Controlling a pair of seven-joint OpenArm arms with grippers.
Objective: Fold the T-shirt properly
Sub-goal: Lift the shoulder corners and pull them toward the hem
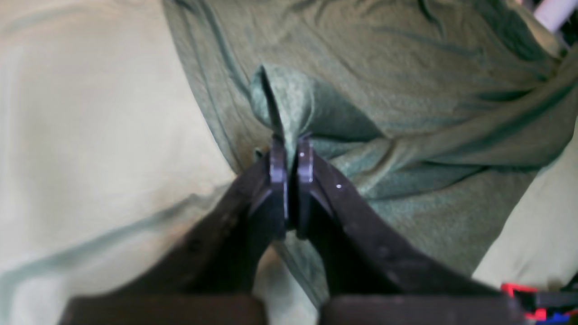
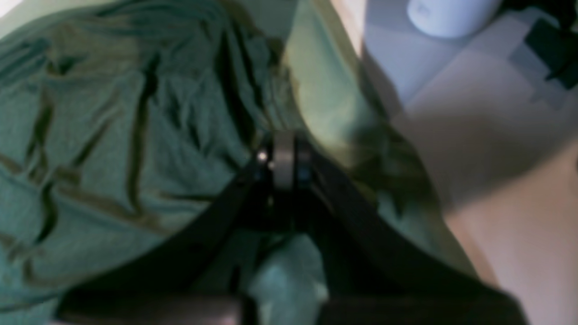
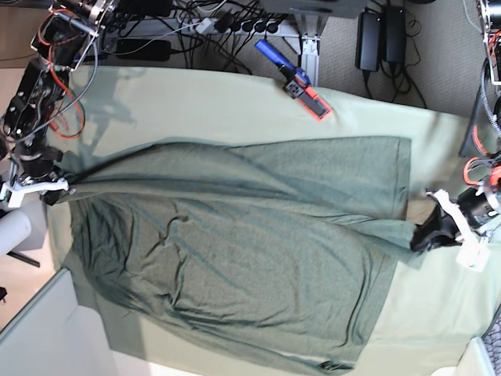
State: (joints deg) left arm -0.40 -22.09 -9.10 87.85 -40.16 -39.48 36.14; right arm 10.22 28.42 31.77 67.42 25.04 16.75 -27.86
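Note:
The dark olive-green T-shirt lies spread and wrinkled across the pale mint-green table cloth, pulled taut between both grippers. My left gripper is at the base view's right and is shut on a pinched fold of the shirt's edge; the left wrist view shows the gripper with the fold rising from its closed fingers. My right gripper is at the base view's left, shut on the shirt's opposite edge. The blurred right wrist view shows that gripper clamped on the bunched shirt.
A blue and red tool lies on the cloth at the back. Cables and power bricks lie on the floor behind the table. A white cylinder stands off the table's left edge, near my right gripper.

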